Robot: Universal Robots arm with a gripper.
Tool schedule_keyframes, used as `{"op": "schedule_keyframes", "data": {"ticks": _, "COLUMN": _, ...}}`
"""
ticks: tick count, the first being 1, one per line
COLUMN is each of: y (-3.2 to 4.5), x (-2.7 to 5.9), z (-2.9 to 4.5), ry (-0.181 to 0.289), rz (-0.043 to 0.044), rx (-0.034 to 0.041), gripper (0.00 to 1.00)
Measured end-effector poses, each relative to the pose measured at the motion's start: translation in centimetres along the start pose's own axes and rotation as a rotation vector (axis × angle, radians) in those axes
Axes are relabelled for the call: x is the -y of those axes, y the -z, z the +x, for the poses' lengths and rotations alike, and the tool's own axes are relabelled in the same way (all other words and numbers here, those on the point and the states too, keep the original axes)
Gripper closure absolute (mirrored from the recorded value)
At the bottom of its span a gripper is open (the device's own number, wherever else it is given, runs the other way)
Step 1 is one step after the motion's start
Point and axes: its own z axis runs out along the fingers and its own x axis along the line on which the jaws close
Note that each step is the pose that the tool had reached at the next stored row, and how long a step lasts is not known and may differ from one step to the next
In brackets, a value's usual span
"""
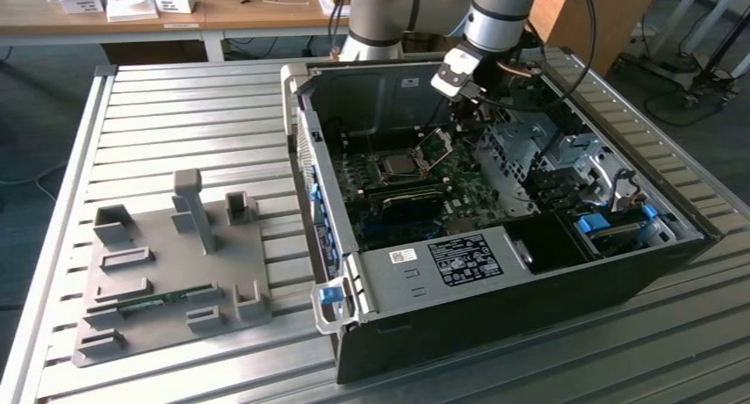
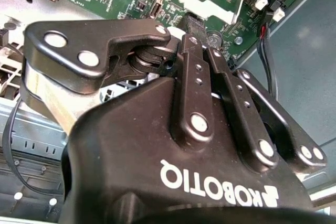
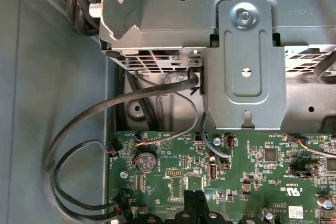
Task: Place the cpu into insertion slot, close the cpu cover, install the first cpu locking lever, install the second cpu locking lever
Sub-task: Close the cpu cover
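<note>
In the exterior view the cpu (image 1: 394,164) lies flat in the socket on the green motherboard (image 1: 405,206), inside the open computer case (image 1: 493,272). The cpu cover (image 1: 438,146) stands tilted up at the socket's edge on the exterior view's right. My gripper (image 1: 466,114) hangs just above and behind the raised cover. In the first wrist view its two black fingertips (image 3: 190,203) press together with nothing between them, over the motherboard (image 3: 252,166). In the second wrist view the gripper (image 2: 202,45) points at a pale metal frame (image 2: 184,1).
A grey metal drive cage (image 1: 515,149) (image 3: 247,61) and black cables (image 3: 79,129) crowd the case beside the gripper. On the slatted table (image 1: 176,132), at the exterior view's left, sits a grey fixture plate (image 1: 164,272) with upright posts and a green memory stick (image 1: 153,300).
</note>
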Motion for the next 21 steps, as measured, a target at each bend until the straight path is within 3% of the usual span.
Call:
{"op": "schedule_keyframes", "data": {"ticks": 4, "y": -0.11, "x": 0.49, "z": -0.01, "ry": 0.0, "rz": -0.0002, "rx": 0.0, "gripper": 0.89}}
{"op": "schedule_keyframes", "data": {"ticks": 14, "y": -0.41, "x": 3.62, "z": -0.05, "ry": 0.0, "rz": -0.0024, "rx": 0.0001, "gripper": 0.89}}
{"op": "schedule_keyframes", "data": {"ticks": 21, "y": -0.42, "x": 3.75, "z": -0.05, "ry": 0.0, "rz": -0.0025, "rx": 0.0, "gripper": 0.89}}
